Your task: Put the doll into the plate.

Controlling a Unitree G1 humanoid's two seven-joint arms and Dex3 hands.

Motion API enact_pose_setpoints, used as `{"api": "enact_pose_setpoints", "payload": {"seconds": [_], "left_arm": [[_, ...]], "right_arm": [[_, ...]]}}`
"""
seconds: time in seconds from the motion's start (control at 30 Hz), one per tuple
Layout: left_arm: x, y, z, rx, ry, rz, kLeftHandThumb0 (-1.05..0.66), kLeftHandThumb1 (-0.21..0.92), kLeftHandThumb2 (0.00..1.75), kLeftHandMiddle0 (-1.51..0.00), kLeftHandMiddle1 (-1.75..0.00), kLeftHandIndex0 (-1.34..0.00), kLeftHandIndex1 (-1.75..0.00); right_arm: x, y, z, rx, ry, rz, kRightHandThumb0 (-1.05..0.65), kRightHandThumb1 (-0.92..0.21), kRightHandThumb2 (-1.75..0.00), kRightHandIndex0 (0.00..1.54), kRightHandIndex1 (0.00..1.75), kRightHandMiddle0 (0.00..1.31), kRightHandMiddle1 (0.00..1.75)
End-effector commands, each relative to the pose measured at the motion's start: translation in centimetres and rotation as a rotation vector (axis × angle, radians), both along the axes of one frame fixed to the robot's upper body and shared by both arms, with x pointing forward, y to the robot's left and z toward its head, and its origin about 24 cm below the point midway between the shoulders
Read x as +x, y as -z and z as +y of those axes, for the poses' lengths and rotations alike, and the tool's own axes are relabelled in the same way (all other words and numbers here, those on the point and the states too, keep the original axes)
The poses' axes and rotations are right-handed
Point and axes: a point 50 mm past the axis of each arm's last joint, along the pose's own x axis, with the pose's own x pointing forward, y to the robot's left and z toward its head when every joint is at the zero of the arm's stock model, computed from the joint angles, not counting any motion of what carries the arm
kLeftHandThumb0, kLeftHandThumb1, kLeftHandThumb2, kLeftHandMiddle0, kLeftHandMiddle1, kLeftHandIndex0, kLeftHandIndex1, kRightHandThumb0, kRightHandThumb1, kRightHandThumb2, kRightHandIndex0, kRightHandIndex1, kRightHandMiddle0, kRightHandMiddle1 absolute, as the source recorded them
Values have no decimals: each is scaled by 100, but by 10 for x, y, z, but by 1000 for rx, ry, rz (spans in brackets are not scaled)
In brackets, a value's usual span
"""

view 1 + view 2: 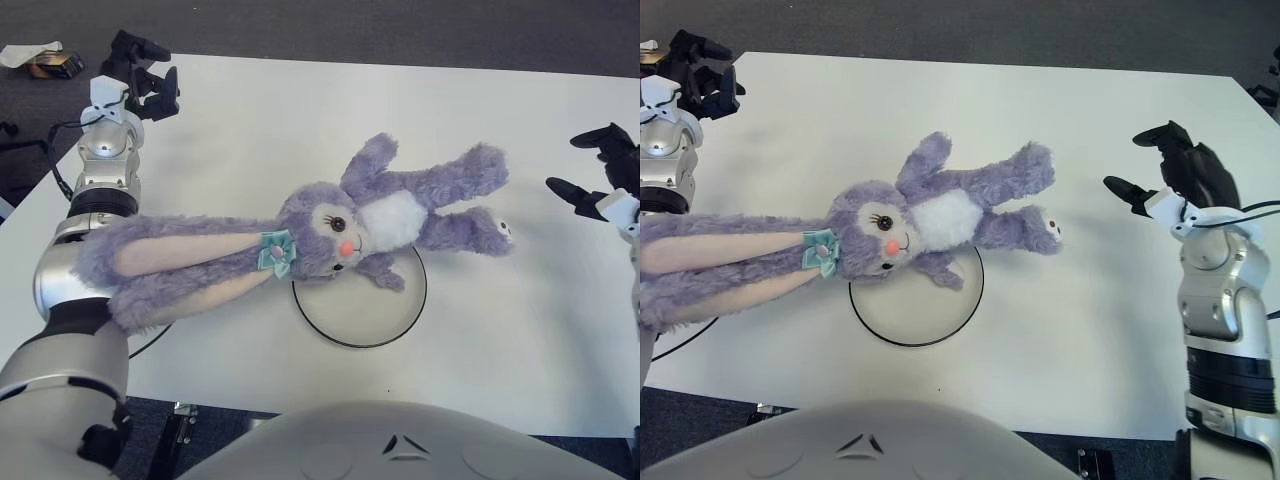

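A purple plush bunny doll (395, 215) lies on its back across the white table. Its head and one arm overlap the far rim of a round white plate (352, 345) with a black edge. Its body and legs lie beyond the plate to the right. Its long ears (170, 265) drape over my left forearm. My left hand (140, 75) shows at the table's far left edge, well away from the doll's body, fingers spread and empty. My right hand (1160, 165) is raised at the right side of the table, open and empty, to the right of the doll's feet.
The white table (300, 110) ends at a dark floor behind it. A small object (40, 60) lies on the floor at the far left. A black cable (150, 345) runs on the table under my left arm.
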Motion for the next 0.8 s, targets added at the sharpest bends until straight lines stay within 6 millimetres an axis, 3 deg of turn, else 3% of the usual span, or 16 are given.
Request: {"api": "enact_pose_setpoints", "payload": {"seconds": [0.0,0.17,0.33,0.6,0.77], "left_arm": [[5,-7,-14,-75,100,-25,-1,75,68,-47,-142,-19,-175],[7,-8,-20,-134,160,-28,-1,79,63,-44,-144,-16,-175],[11,-11,-28,-162,192,-32,-1,81,62,-42,-148,-13,-175],[15,-16,-38,-176,223,-31,-1,82,62,-39,-152,-11,-175],[17,-22,-42,-148,238,-41,-1,89,50,-35,-149,-12,-175]], "right_arm": [[6,-2,4,177,28,-97,-63,-92,-74,14,90,0,75],[11,3,8,390,14,-195,-62,-92,-83,14,93,0,70],[15,10,4,493,9,-247,-63,-92,-87,11,96,0,66],[18,15,-1,542,-13,-310,-66,-92,-89,14,102,0,70],[18,17,-3,538,-32,-317,-68,-92,-90,16,104,0,74]]}}
